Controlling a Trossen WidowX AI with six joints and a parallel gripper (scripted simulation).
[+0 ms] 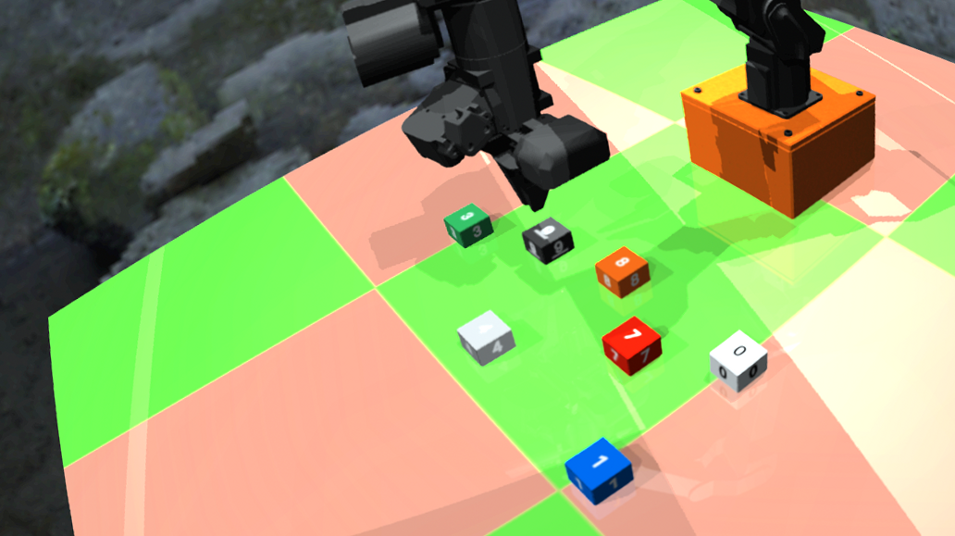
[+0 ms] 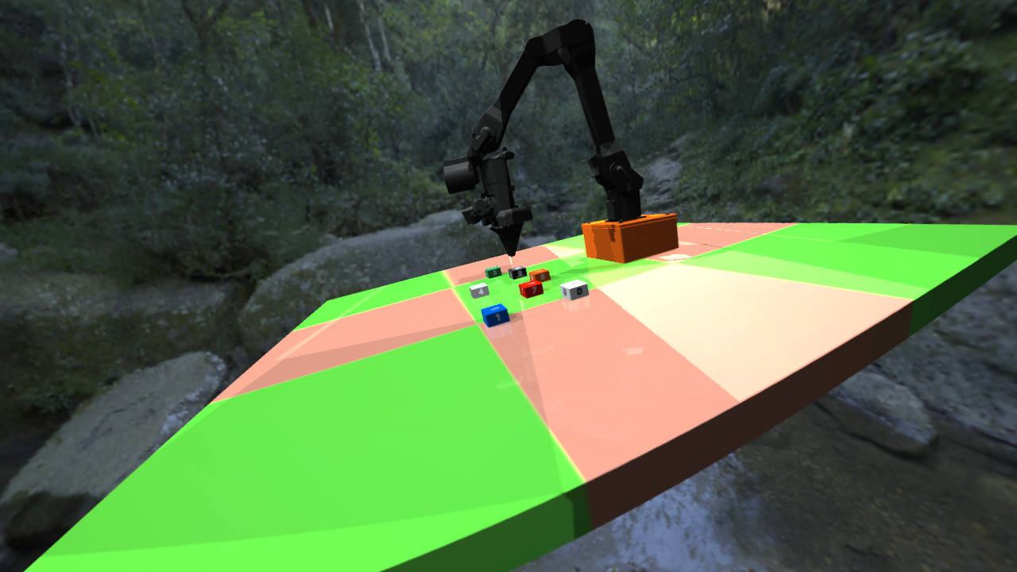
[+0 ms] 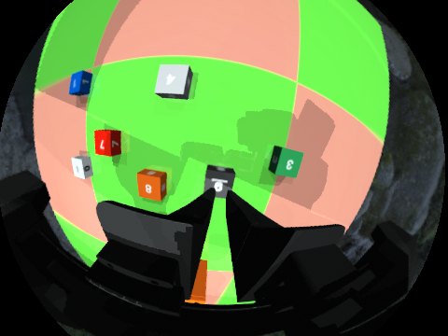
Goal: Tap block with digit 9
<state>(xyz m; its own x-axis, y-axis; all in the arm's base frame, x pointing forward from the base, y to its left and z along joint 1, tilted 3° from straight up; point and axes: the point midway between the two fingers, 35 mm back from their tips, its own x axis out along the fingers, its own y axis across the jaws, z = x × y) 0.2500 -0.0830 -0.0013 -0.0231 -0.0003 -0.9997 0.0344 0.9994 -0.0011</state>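
Note:
The black block with the digit 9 (image 1: 547, 241) (image 2: 517, 272) (image 3: 224, 175) sits flat on the table between the green and orange blocks. My gripper (image 1: 537, 205) (image 2: 512, 253) (image 3: 220, 193) points down, its tips drawn almost together with only a narrow gap and nothing between them. In the top and exterior views the tips stand above the black block, with a small gap below them. In the wrist view the tips overlap the block's near edge. The nearer finger hides the other one in the top view.
The green 3 (image 1: 468, 225) (image 3: 286, 161) and orange 8 (image 1: 621, 272) (image 3: 151, 185) flank the black block. The light grey 4 (image 1: 485, 338), red 7 (image 1: 631, 345), white 0 (image 1: 738, 361) and blue 1 (image 1: 599, 471) stand farther off. The orange base box (image 1: 786, 155) is at the right.

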